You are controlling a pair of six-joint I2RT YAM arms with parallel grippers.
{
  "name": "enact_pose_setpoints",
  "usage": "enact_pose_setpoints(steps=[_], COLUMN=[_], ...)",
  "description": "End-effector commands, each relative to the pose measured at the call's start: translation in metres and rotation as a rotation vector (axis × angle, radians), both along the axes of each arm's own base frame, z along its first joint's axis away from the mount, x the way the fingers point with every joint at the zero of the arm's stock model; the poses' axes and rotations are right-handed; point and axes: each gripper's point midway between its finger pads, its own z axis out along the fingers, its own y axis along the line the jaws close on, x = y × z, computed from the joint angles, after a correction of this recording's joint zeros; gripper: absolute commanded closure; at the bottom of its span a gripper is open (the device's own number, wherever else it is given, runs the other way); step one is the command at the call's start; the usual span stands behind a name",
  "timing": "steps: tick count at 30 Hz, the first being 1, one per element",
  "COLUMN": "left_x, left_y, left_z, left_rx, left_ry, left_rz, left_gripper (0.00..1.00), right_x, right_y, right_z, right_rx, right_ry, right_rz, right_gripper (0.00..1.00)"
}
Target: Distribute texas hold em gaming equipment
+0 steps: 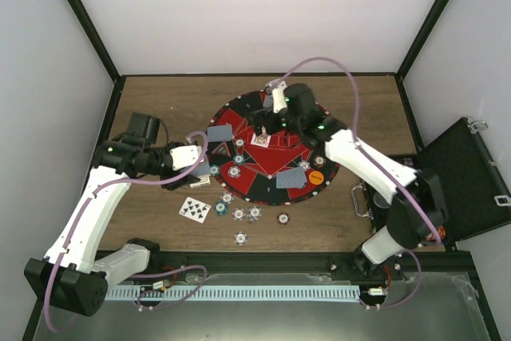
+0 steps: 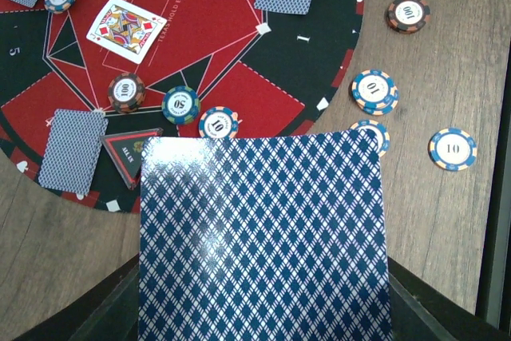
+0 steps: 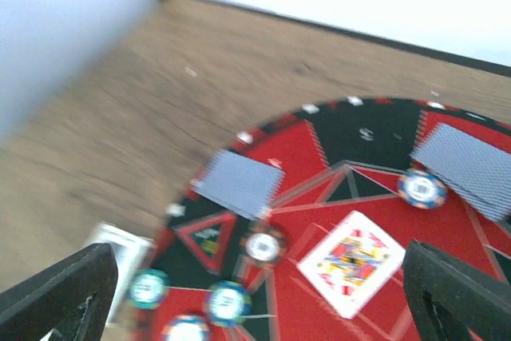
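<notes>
Light, slick, bendy stuff: the left gripper (image 1: 194, 160) was closed on the sides of a blue-backed deck (image 2: 263, 237) at the mat's (image 2: 207, 37) left rim. The right gripper (image 1: 267, 123) hung wide over the face-up card (image 3: 351, 259). An edge pinch looked best.

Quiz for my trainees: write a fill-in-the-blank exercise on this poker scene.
The left gripper is closed on the sides of the held deck, which shows its ____.
The right gripper hangs ____ over the face-up court card.
The face-up number card lies off the mat, on the wooden ____.
The teal chip beside the maroon chip reads ____.
Missing: back; open; table; 50.
</notes>
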Motion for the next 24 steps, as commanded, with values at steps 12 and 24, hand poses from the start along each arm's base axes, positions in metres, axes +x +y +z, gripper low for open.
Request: enact_pose_setpoints(steps=[12,24], left_x=[0.002,0.003], left_y=[-0.006,-0.005], left_z=[0.013,0.012], left_rx=[-0.048,-0.043], left_ry=[-0.037,-0.032], left_rz=[-0.010,-0.005], left_gripper=[0.96,0.96], right_x=[-0.130,-0.160], right_y=[0.078,0.128], right_z=[0.023,0.017], right_rx=[0.538,0.600], right_ry=[0.642,0.763], right_rz=[0.391,0.524], right_gripper=[0.00,0.13])
